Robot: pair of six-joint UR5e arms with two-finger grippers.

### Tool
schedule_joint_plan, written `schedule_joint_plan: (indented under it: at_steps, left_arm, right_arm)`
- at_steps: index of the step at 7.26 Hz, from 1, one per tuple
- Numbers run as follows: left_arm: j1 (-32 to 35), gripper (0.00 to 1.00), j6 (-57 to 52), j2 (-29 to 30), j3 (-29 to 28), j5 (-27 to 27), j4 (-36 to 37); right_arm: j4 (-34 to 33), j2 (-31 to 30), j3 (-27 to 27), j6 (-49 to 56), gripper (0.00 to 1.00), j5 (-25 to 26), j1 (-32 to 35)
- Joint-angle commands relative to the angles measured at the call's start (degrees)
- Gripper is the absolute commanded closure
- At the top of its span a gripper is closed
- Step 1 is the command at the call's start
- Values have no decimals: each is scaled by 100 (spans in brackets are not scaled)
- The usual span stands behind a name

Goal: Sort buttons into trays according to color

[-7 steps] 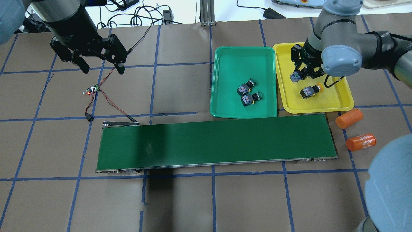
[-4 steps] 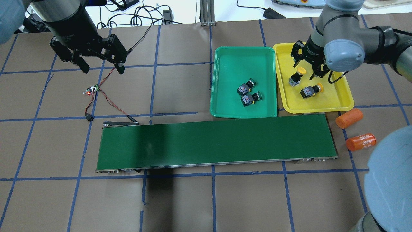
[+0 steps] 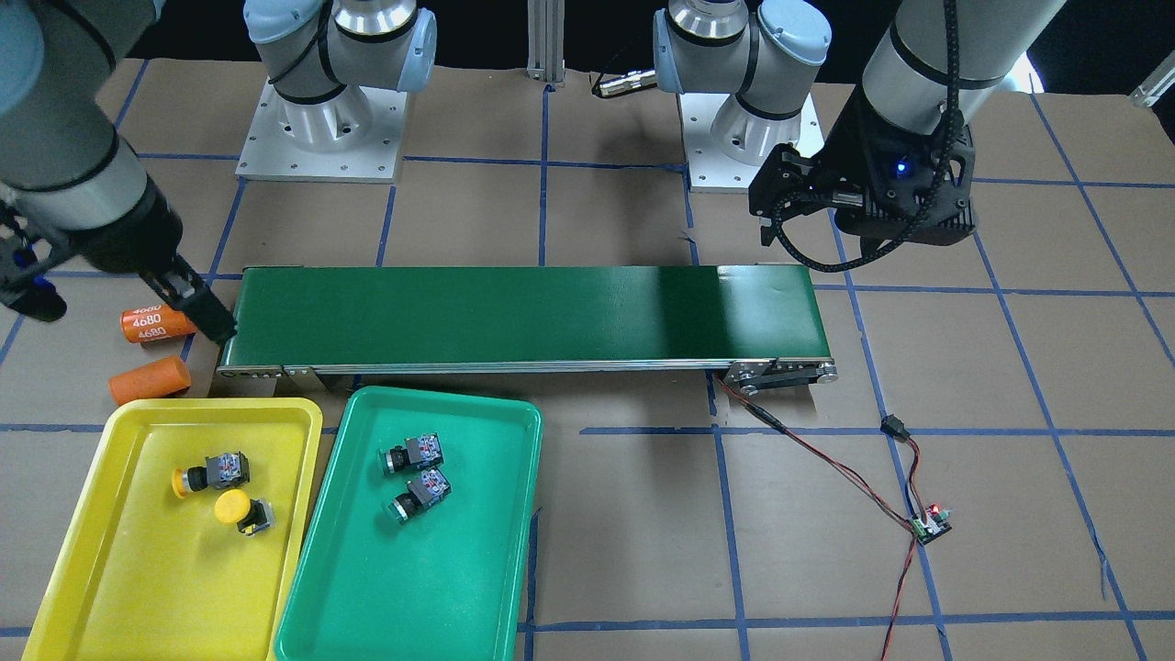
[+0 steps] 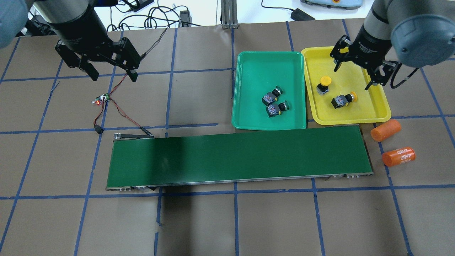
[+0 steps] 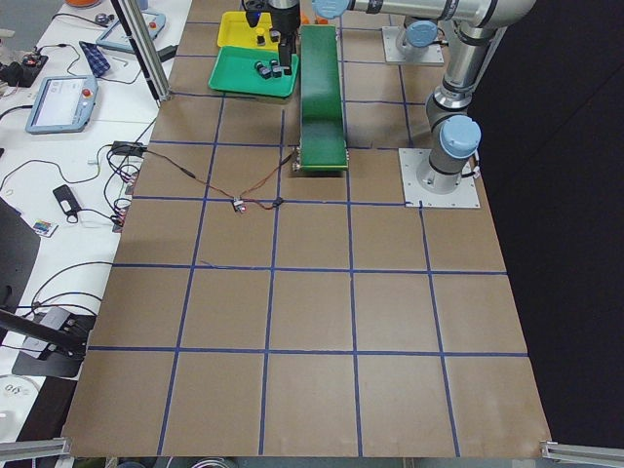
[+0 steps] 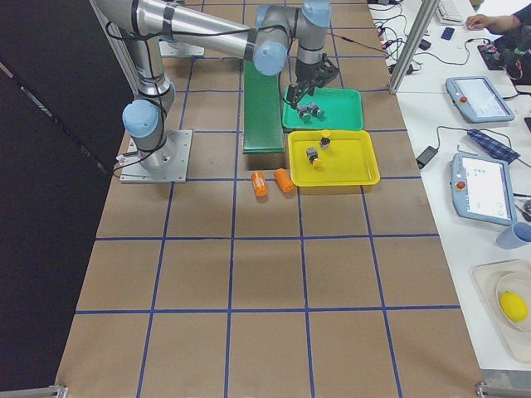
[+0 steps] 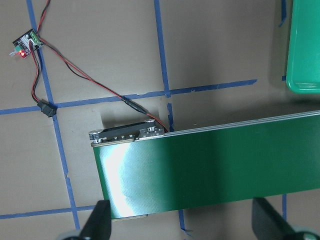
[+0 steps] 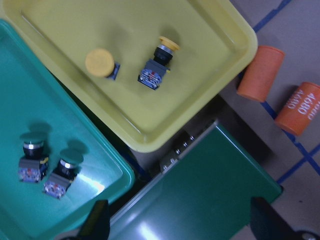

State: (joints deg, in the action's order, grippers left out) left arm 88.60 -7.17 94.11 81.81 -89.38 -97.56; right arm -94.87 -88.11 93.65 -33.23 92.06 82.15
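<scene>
Two yellow-capped buttons sit in the yellow tray (image 4: pixel 376 108): one stands cap up (image 4: pixel 324 84), the other lies on its side (image 4: pixel 343 100). Both green-capped buttons (image 4: pixel 272 95) (image 4: pixel 277 108) lie side by side in the green tray (image 4: pixel 263 64). My right gripper (image 4: pixel 353 74) hangs open and empty above the yellow tray, clear of both buttons. From the right wrist view I look down on the yellow buttons (image 8: pixel 102 63) (image 8: pixel 159 67) and the green ones (image 8: pixel 32 155) (image 8: pixel 62 172). At the far left my left gripper (image 4: pixel 114 76) is open with nothing in it.
A long dark-green conveyor belt (image 4: pixel 238 156) runs in front of the trays. Two orange cylinders (image 4: pixel 385 130) (image 4: pixel 399 156) lie right of the belt's end. A small circuit board (image 4: pixel 102 98) with red and black wires lies under the left gripper.
My right gripper opened and let go of a yellow button, which now stands cap up in the yellow tray. That gripper then rose and shifted right. The left arm has not moved.
</scene>
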Motion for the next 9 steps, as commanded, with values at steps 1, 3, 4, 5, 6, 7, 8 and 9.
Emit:
schedule_joint_plan:
  at_steps: [1,3,4,5,6,7,8,9]
  left_arm:
    - [8,0,5,2,-7,0,0]
    - [0,0,-4,2,2,0,0]
    - [0,0,4,2,2,0,0]
    - [0,0,5,2,2,0,0]
    - [0,0,-4,2,2,0,0]
    - [0,0,-4,2,2,0,0]
    - [-18,0,-4,2,2,0,0]
    - [-18,0,4,2,2,0,0]
  right_arm:
    - [923,-1012,109,934,0,31,169]
    - [953,-1400,521,1774,0,49,432]
    - [901,-1602,697,2081,0,58,808]
    - [848,-1648,742,2441,0,6,951]
    - [865,-1605,699,2914,0,-30,970]
    - [821,-1543,655,3597,0,-12,970]
    - [804,-1508,567,3613,0,-30,970]
    - [847,-1333,384,3613,0,-30,970]
